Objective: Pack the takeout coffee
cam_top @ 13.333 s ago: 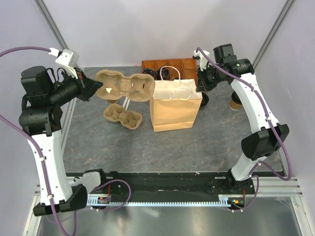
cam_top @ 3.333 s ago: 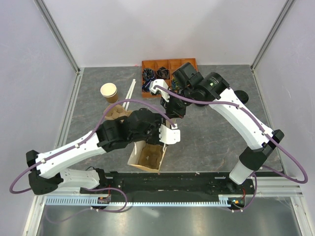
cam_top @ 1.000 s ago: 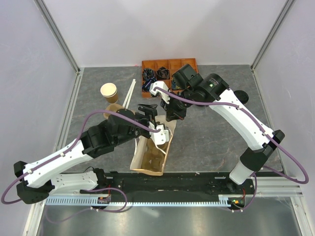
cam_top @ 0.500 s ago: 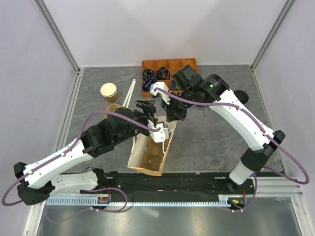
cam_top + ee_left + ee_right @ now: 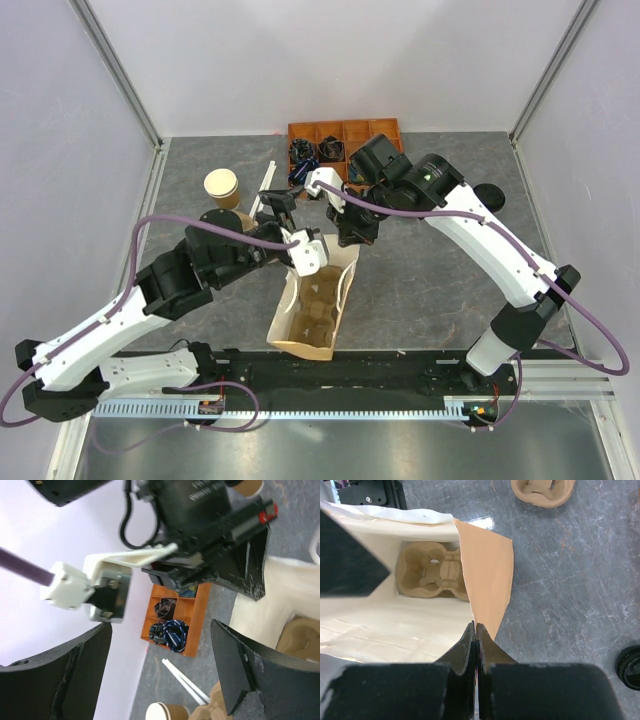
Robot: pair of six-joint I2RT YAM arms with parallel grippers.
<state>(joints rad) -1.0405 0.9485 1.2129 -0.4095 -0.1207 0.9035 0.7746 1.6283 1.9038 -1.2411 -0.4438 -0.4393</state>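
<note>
Withdrawn up-left from the brown kraft paper bag (image 5: 343, 272), my left pincer (image 5: 160, 655) gapes empty; my right pincer (image 5: 476, 630) clamps the rim, holding it open for the kraft cup (image 5: 490, 196), upper left.

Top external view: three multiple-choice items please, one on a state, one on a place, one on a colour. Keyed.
1. The right gripper is:
A) shut on the edge of the brown paper bag
B) open in the air
C) holding a cup

2. The lidless tan paper cup is:
A) inside the bag
B) on the grey table, left of the orange compartment tray
C) in the right gripper

3. The loose round plastic lid is:
A) white
B) red
C) black

Key:
1. A: the right wrist view shows the fingers pressed together on the bag's rim.
2. B: the cup stands on the table, apart from the bag.
3. C: the lid by the right arm is black.
</note>
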